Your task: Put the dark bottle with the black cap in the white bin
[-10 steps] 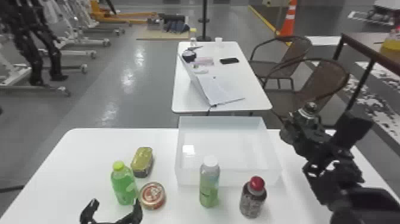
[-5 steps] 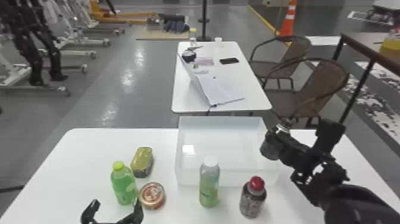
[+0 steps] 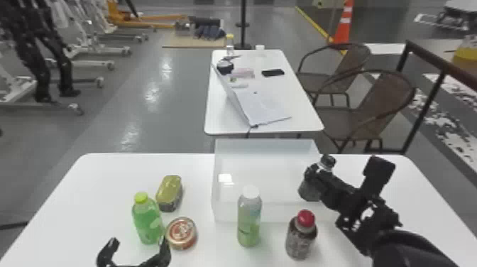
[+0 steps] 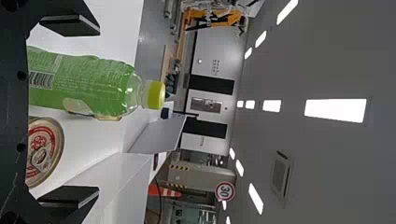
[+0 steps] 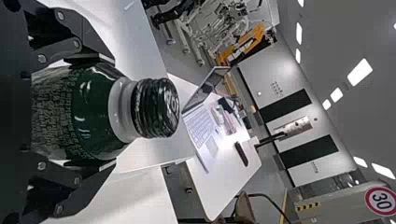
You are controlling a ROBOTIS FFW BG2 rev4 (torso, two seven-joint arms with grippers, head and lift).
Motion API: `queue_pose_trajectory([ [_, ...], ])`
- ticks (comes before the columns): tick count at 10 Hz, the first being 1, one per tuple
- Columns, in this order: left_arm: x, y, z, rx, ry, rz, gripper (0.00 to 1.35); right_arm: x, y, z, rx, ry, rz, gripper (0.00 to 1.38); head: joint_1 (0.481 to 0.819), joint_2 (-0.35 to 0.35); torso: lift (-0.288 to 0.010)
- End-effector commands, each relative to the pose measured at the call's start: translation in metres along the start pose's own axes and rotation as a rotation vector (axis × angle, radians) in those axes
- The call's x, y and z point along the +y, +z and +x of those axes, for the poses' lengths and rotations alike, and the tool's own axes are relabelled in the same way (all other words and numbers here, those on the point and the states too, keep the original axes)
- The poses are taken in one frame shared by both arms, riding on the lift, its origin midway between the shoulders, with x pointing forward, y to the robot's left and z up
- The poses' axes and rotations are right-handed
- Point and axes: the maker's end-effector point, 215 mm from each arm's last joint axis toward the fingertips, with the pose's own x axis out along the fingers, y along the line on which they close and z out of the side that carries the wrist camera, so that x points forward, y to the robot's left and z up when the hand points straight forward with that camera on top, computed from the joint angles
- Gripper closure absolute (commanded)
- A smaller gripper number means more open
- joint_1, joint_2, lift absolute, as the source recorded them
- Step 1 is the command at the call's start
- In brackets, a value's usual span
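The right gripper (image 3: 313, 177) pinched the dark bottle (image 3: 308, 191) cap-up, its long axis leaning right; a red-capped bottle (image 3: 300, 238) stood before the white bin (image 3: 224, 213) (the left gripper (image 3: 137, 243) gaped).

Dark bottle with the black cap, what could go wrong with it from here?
The dark bottle, held by the right end effector, appears close to the right side of the white bin in the head view, so it might catch the rim when lowered. It also looks tilted and could topple on release. The red-capped bottle stands near that arm and might get knocked if it swings low.
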Motion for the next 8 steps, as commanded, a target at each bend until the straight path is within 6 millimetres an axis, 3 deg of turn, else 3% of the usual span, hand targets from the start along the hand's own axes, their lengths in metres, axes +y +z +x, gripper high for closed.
queue_pose_trajectory([
  [1,-0.001,0.000,0.000,-0.002,0.002,-0.004,0.10,0.001,0.001,0.002,-0.016,0.005,0.002,0.20,0.549,0.000,-0.100],
  [2,-0.001,0.001,0.000,-0.003,0.002,-0.003,0.10,0.004,0.006,0.002,-0.033,0.010,-0.006,0.07,0.549,0.000,-0.100],
  [4,0.000,0.002,0.000,-0.006,0.002,-0.001,0.10,0.018,0.038,-0.005,-0.106,0.025,-0.089,0.12,0.549,0.000,-0.100],
  [5,0.000,0.001,0.000,-0.005,0.003,-0.001,0.10,0.034,0.068,-0.013,-0.177,0.038,-0.143,0.12,0.549,0.000,-0.100],
  [6,-0.001,0.002,0.000,-0.007,0.000,0.000,0.10,0.055,0.112,-0.027,-0.279,0.050,-0.211,0.12,0.549,0.000,-0.100],
  [8,-0.002,0.002,0.001,-0.009,-0.001,0.002,0.10,0.066,0.161,-0.064,-0.401,-0.027,-0.292,0.13,0.549,0.000,-0.100],
])
